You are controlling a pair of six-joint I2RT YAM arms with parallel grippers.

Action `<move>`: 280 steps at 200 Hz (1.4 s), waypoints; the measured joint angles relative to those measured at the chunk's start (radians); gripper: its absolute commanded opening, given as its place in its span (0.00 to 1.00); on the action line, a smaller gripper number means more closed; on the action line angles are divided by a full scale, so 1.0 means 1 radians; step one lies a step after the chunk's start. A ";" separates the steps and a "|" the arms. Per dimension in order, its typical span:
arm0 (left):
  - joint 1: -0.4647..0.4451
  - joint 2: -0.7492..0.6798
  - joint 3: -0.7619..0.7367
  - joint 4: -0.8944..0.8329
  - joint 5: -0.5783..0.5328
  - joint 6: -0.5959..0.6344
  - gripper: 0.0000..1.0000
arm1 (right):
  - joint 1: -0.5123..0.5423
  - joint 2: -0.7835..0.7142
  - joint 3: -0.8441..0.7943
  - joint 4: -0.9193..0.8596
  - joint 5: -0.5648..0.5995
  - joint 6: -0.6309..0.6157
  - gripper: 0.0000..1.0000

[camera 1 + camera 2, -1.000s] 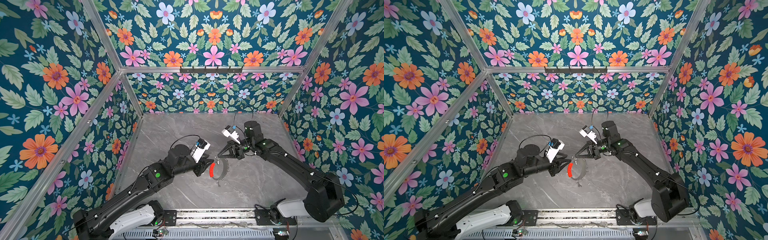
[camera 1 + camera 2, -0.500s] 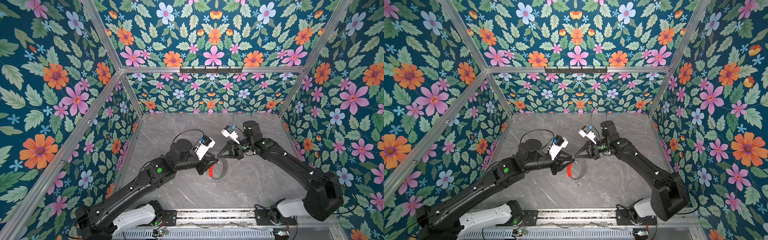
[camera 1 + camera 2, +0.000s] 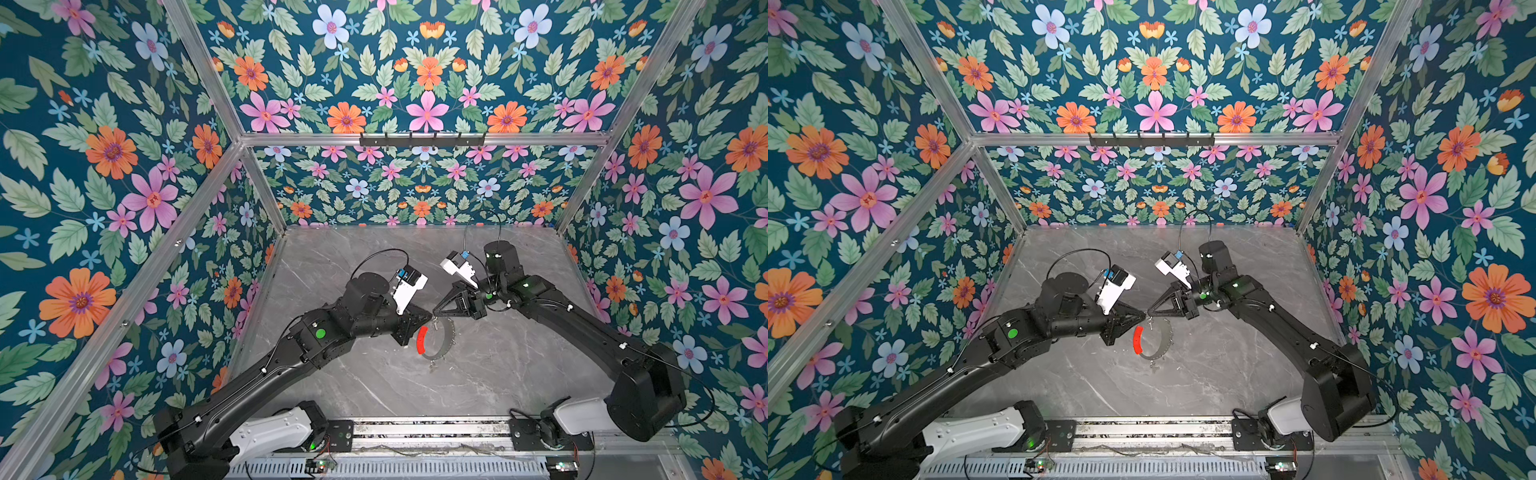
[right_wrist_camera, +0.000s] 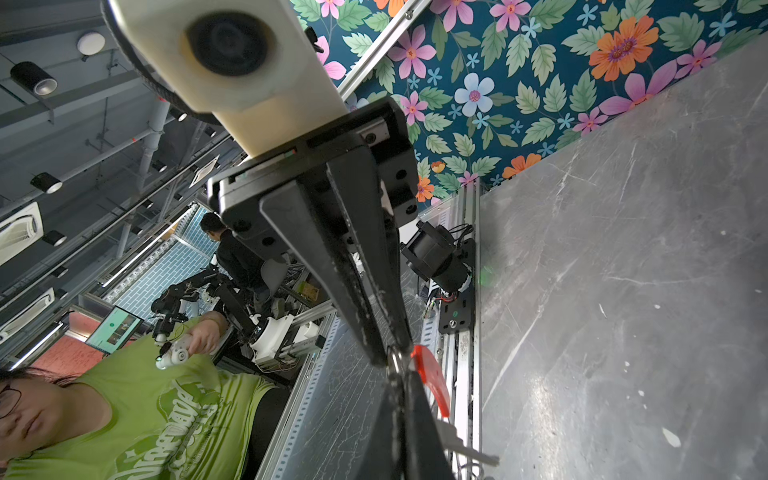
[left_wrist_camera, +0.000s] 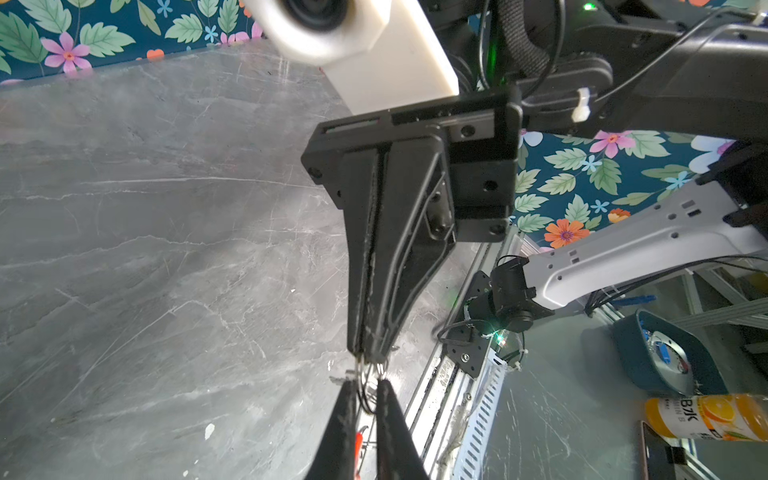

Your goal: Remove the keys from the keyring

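The keyring [image 3: 447, 341] [image 3: 1165, 341], a thin grey hoop with a red sleeve [image 3: 422, 340] [image 3: 1137, 340], hangs upright over the marble table, its top pinched in my shut right gripper [image 3: 435, 312] [image 3: 1149, 311] [image 4: 397, 374]. A tiny key [image 3: 432, 365] [image 3: 1154, 365] dangles at the hoop's bottom. My left gripper [image 3: 429, 318] [image 3: 1144, 318] [image 5: 368, 395] meets the right one tip to tip. Its jaws stand a narrow slit apart with a small wire ring [image 5: 368, 384] caught between them. In the right wrist view the red sleeve [image 4: 432, 386] lies beside my fingertips.
The floral walls close in three sides of the grey marble table [image 3: 374, 270]. A metal rail with both arm bases [image 3: 415, 432] runs along the front edge. Outside the cell, a person in a green shirt [image 4: 158, 415] and a blue bowl [image 5: 665, 357] are in view.
The left arm has reached right and up to the right gripper's tips, and its jaws have narrowed onto the small wire ring. The right gripper has kept hold of the keyring.
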 measured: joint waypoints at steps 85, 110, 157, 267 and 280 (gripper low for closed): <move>0.002 0.034 0.039 -0.066 0.011 -0.107 0.00 | 0.006 0.010 0.015 -0.035 0.013 -0.037 0.00; 0.002 0.033 0.040 -0.070 0.011 -0.157 0.00 | 0.010 0.010 0.017 -0.044 0.025 -0.045 0.00; 0.003 0.017 0.029 -0.049 0.002 -0.285 0.00 | 0.015 0.010 0.018 -0.036 0.083 -0.036 0.28; 0.008 -0.035 0.003 0.011 -0.067 -0.521 0.00 | 0.013 -0.119 -0.034 0.076 0.421 0.024 0.54; 0.009 -0.045 -0.009 0.020 -0.067 -0.542 0.00 | 0.011 -0.153 -0.062 0.093 0.495 0.034 0.54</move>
